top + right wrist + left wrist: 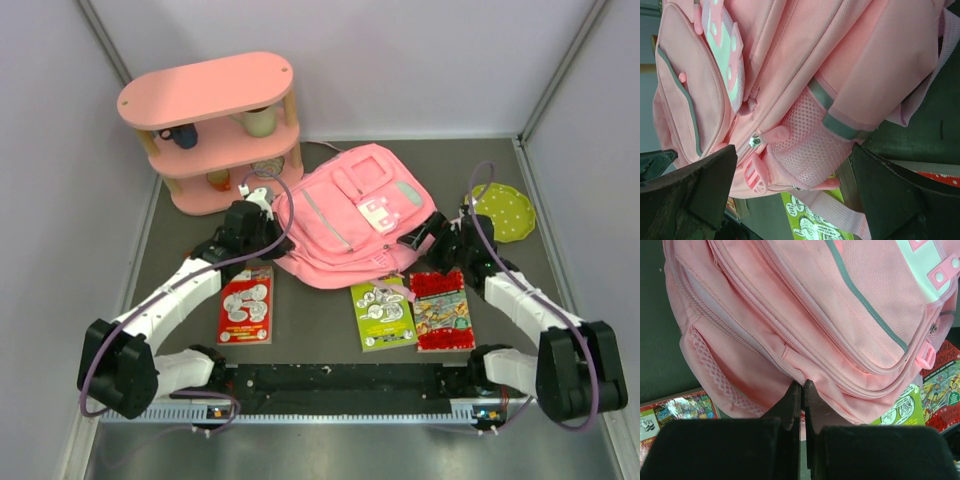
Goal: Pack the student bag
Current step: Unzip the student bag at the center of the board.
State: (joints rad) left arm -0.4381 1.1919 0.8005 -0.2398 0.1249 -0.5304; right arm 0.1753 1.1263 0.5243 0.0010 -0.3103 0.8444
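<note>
The student bag [355,215] is a soft pink backpack lying flat in the middle of the table, with its white-and-pink patch facing up. My left gripper [262,212] is at the bag's left edge. In the left wrist view its jaws [803,382] are shut, with the tips pinching a fold of the bag's fabric [840,315]. My right gripper [425,238] is at the bag's right side. It is wide open [792,150], straddling the mesh side pocket [815,145] and a zipper pull [754,141] without touching them.
A pink oval three-tier shelf [210,130] stands at the back left. A red-and-white book [246,305], a green book [382,313] and a red book [441,310] lie in front of the bag. A green dotted round item [505,210] lies at the right. Walls close in both sides.
</note>
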